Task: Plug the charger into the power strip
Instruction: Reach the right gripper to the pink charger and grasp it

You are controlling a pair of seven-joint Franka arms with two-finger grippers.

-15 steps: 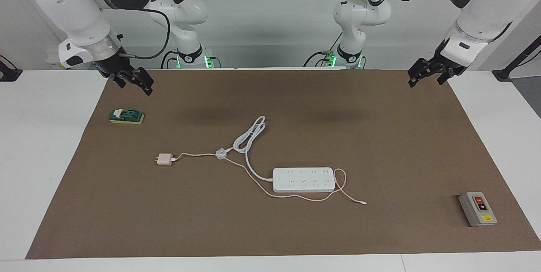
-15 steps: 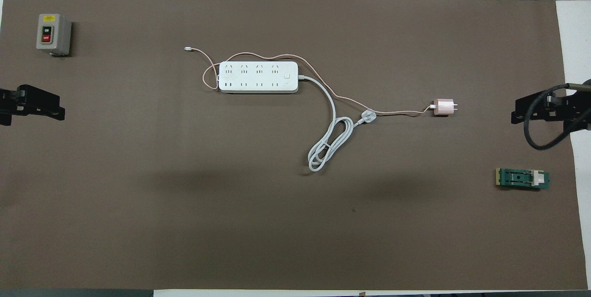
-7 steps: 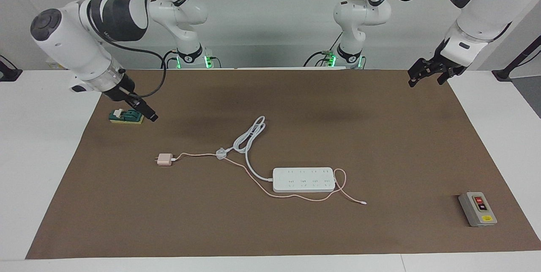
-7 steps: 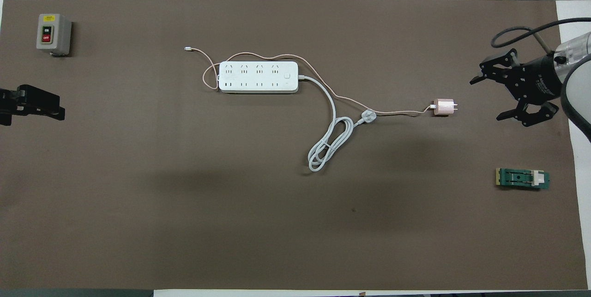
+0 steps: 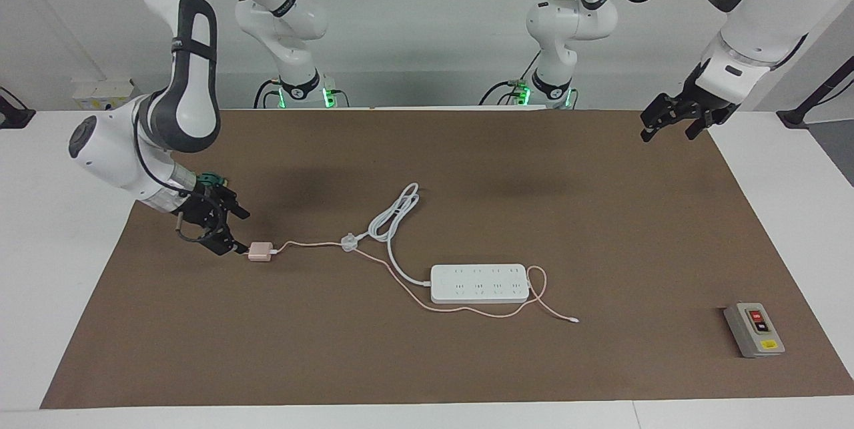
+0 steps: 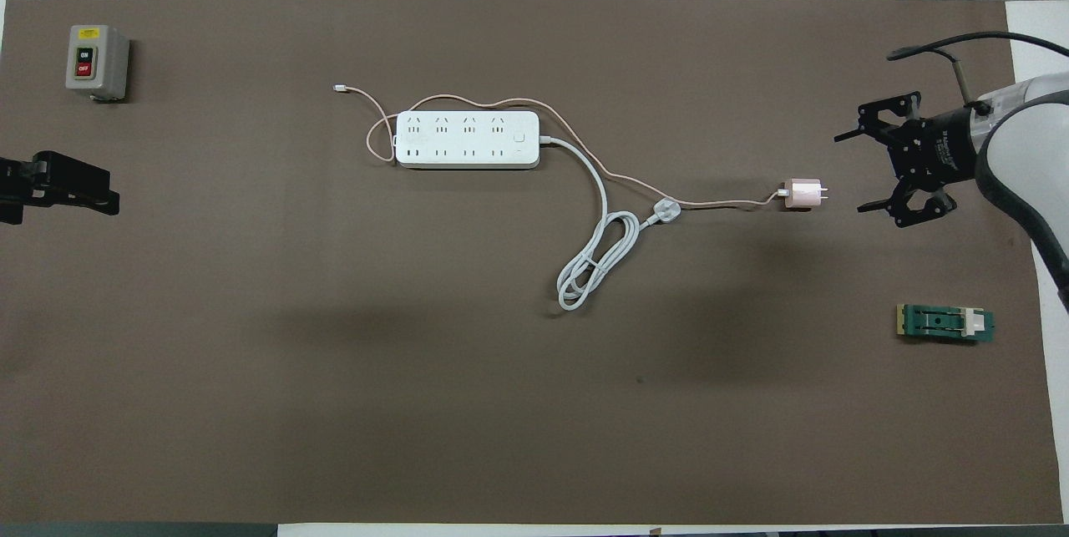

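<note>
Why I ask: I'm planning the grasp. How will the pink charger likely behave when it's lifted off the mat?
The charger is a small cube, so probably light and stiff, easy to pinch. Its thin pink cable looks floppy and will likely trail. That cable runs around the power strip, so it may drag or snag there.

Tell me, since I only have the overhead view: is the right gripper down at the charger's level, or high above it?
Observer: In the facing view the right gripper is fairly low, but still about a hand's width above the mat. Its jaws are open, and one fingertip looks close by the charger at its prong end. It doesn't touch.
Operator: And the left arm? I see only its tip.
Observer: The left gripper hangs raised over the mat's edge at its own end of the table, open and holding nothing. That arm waits.
</note>
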